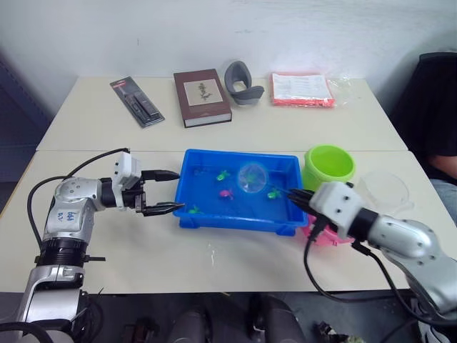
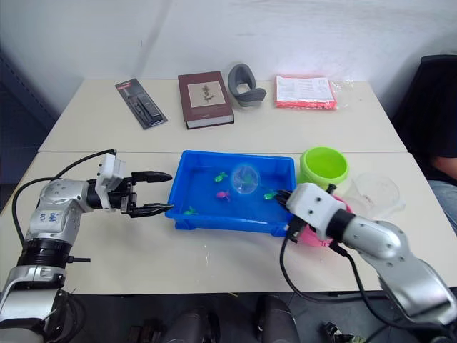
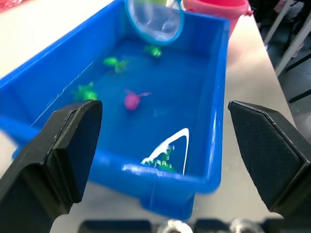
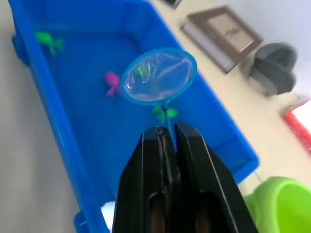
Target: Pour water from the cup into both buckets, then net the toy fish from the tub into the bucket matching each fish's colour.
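The blue tub (image 1: 239, 214) sits mid-table with water in it. Several toy fish lie inside: a pink one (image 1: 227, 193) and green ones (image 1: 223, 174) (image 1: 273, 194) (image 1: 193, 210). My right gripper (image 4: 165, 131) is shut on the thin handle of a small round net (image 1: 251, 177), whose hoop hangs over the tub's middle. Just outside the tub's left wall, my left gripper (image 1: 161, 191) is open and empty. The lime green bucket (image 1: 328, 166) stands right of the tub. My right arm hides most of the pink bucket (image 1: 321, 237). The clear cup (image 1: 385, 189) stands further right.
Along the far table lie a black packaged item (image 1: 137, 101), a brown book (image 1: 202, 98), a grey curved object (image 1: 243, 84) and a red-edged packet (image 1: 301, 89). A person in dark clothing (image 1: 439, 136) sits at the right edge.
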Motion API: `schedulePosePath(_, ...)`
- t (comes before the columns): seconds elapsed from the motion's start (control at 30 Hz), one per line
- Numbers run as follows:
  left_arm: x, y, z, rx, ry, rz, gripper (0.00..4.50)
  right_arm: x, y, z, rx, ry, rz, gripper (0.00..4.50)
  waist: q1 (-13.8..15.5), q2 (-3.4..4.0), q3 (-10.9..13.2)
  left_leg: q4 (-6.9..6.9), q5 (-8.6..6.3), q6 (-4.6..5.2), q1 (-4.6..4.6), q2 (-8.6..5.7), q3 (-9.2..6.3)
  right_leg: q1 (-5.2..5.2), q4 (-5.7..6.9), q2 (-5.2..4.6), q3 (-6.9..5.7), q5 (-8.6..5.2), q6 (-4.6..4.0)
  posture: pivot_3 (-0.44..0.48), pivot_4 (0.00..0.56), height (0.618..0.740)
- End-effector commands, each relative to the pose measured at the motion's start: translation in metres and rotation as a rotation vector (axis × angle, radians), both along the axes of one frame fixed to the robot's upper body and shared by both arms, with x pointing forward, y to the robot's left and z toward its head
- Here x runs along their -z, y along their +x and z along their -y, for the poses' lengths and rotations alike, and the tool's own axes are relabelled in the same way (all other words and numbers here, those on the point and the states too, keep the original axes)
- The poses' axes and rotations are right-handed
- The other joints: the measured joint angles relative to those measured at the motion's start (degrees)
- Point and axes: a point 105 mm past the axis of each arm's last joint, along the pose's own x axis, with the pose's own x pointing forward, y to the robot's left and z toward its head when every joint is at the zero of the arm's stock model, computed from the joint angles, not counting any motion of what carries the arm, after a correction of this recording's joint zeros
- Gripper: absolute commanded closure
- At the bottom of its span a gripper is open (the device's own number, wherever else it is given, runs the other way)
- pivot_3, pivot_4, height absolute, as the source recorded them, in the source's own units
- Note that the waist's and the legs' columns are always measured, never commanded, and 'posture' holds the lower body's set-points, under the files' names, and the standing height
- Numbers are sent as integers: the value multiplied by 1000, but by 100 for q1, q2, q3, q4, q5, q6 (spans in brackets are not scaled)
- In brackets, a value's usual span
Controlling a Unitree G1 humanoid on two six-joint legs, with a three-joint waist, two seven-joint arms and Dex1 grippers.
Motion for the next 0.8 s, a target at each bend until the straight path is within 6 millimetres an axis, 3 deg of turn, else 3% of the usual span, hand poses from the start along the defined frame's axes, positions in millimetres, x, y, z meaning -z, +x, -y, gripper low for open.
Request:
schedulePosePath(0.03,-10,-1,-6,-26,-3,53,27,1,17,0,36,-57,31,4500,-11,0,0,0,0,1,-4,-3,0,0,-4,2,-7,1,3,0,150,740)
schedulePosePath(0.2,-7,-6,-13,-50,8,52,27,7,34,-6,36,-59,-15,4500,-48,0,0,0,0,3,-19,-4,-2,-8,-14,25,-29,6,10,0,150,740)
schedulePosePath(0.37,-2,-10,-23,-76,24,50,27,14,38,-30,-34,2,-93,4500,-61,0,0,0,1,0,-16,6,2,-8,-13,41,-29,6,12,0,150,740)
schedulePosePath(0.6,-2,-12,-25,-73,29,57,27,6,29,-50,-94,139,-196,4500,-46,0,0,1,2,-1,-21,3,2,-12,-13,41,-30,7,13,0,150,740)
schedulePosePath(0.8,-3,-13,-24,-52,25,67,27,-11,11,-48,-101,330,-327,4500,-46,0,0,0,2,-2,-30,5,3,-23,-11,46,-30,8,14,0,150,740)
